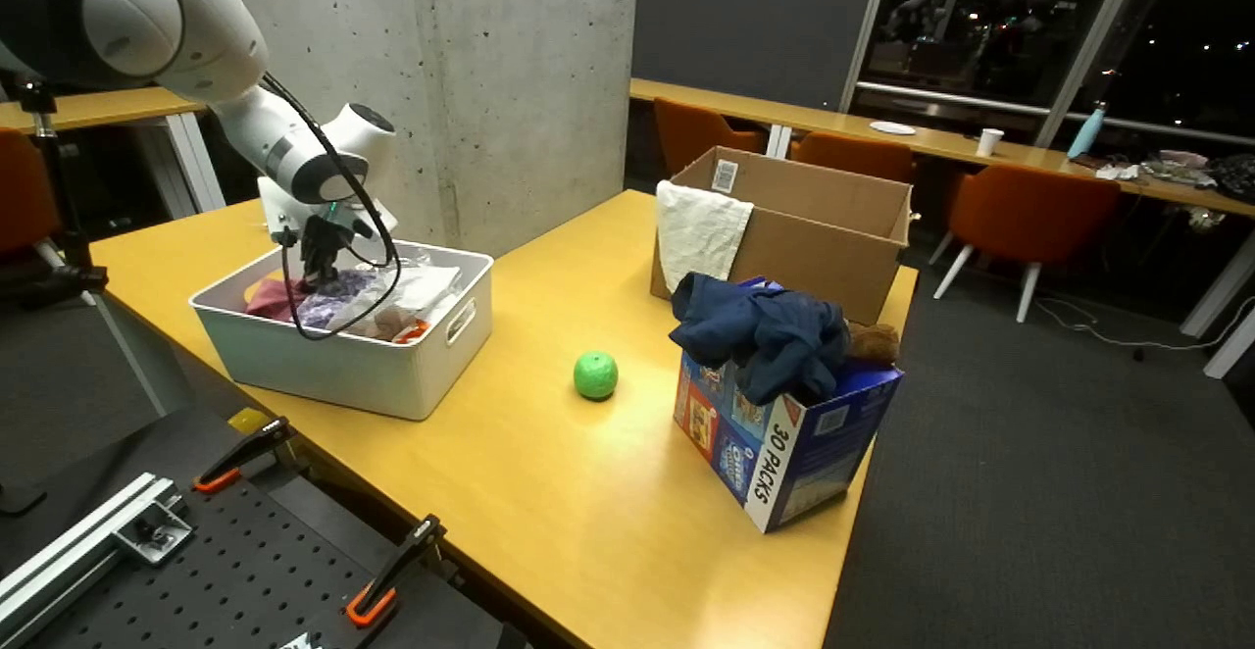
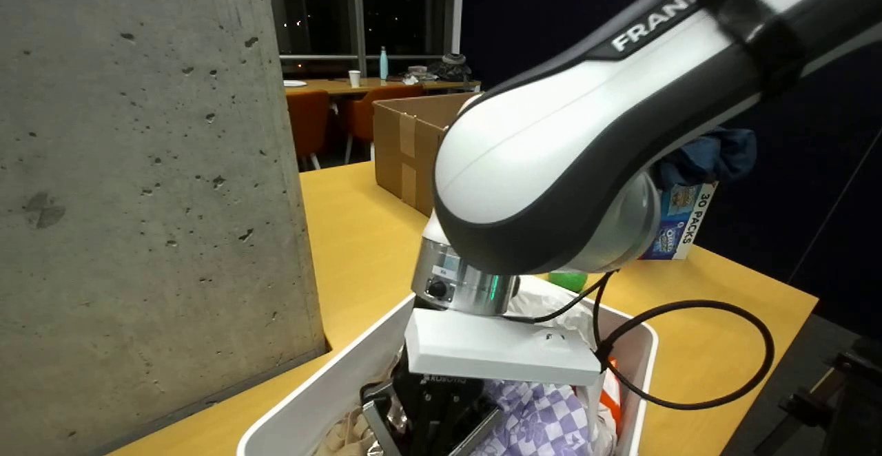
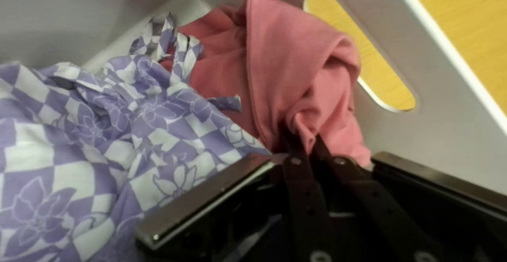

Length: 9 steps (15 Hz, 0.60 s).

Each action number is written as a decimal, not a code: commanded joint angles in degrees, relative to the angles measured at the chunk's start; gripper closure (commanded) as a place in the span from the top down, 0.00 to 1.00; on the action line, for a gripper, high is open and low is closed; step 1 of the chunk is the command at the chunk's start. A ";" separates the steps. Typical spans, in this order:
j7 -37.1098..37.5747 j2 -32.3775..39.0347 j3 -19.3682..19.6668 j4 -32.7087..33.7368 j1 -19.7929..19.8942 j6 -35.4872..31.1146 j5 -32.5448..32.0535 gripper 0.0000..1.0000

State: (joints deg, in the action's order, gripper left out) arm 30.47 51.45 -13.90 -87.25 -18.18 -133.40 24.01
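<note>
On the blue box [image 1: 784, 453], in both exterior views, I can read "30 PACKS"; its smaller words are too blurred. The arm [image 2: 565, 142] bears "FRAN", then a black band [image 2: 747, 25] covers the word's end. On the gripper [image 3: 307, 142] stands, quite small, "ROBOTIQ".

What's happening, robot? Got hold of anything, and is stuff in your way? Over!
End effector closed on a fold of pink cloth. Cloth bunched inside white bin. Possibly in the way: purple checkered cloth alongside, one strip lying across the pink.
</note>
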 commanded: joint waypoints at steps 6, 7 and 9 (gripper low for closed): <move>1.07 -22.29 4.99 -24.53 2.07 -14.45 0.12 0.02; 0.68 -23.80 5.43 -26.06 2.88 -15.36 0.23 0.02; 0.17 -27.08 6.25 -29.68 4.05 -17.86 0.24 0.02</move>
State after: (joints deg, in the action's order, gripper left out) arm 31.60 30.67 -8.73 -109.82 -15.50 -147.35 24.00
